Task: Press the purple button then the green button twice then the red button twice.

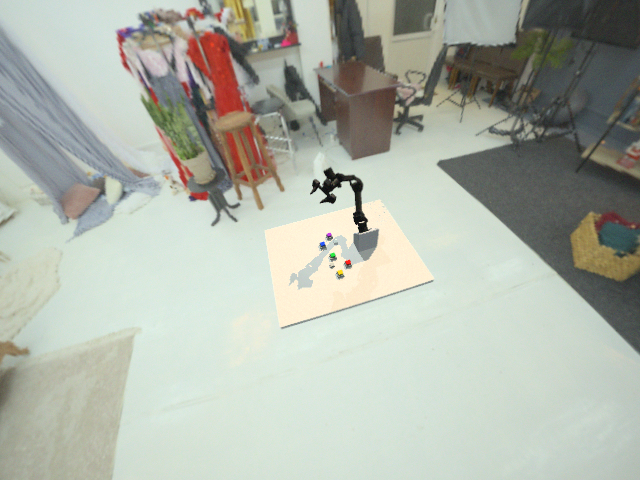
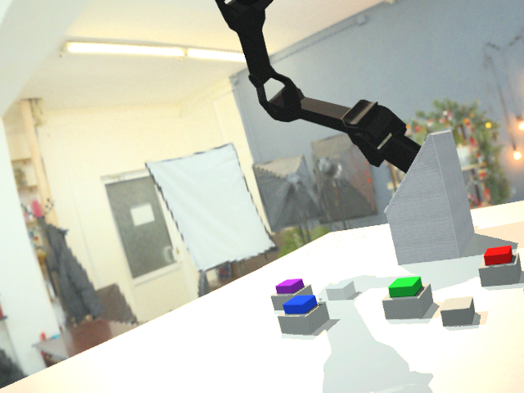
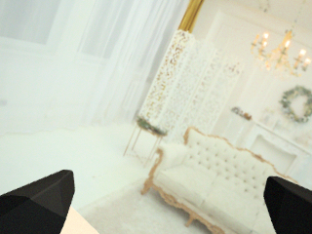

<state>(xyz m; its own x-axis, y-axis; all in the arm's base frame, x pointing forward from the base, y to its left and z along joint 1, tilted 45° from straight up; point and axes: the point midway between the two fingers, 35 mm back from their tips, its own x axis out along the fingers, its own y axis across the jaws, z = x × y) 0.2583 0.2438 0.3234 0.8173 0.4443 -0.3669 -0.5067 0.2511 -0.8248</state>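
The purple button (image 1: pixel 329 235) (image 2: pixel 290 286) sits on its grey base near the blue one. The green button (image 1: pixel 332 255) (image 2: pixel 405 286) sits mid-group. The red button (image 1: pixel 348 262) (image 2: pixel 498 255) is nearer the arm's base. All three caps stand raised. My gripper (image 1: pixel 318 194) (image 3: pixel 171 185) is open and empty, high above the board and away from every button. Its two dark fingers stand wide apart in the wrist view, which shows mostly the room. In the exterior view the gripper is out of frame.
A blue button (image 1: pixel 322 244) (image 2: pixel 300 304) stands beside the purple one. A yellow button (image 1: pixel 340 273) is at the near side. A pale block (image 1: pixel 335 242) (image 2: pixel 341 290) lies near the purple button, another block (image 1: pixel 331 265) (image 2: pixel 457 311) near the green. The grey arm mount (image 1: pixel 366 241) (image 2: pixel 427 211) stands behind.
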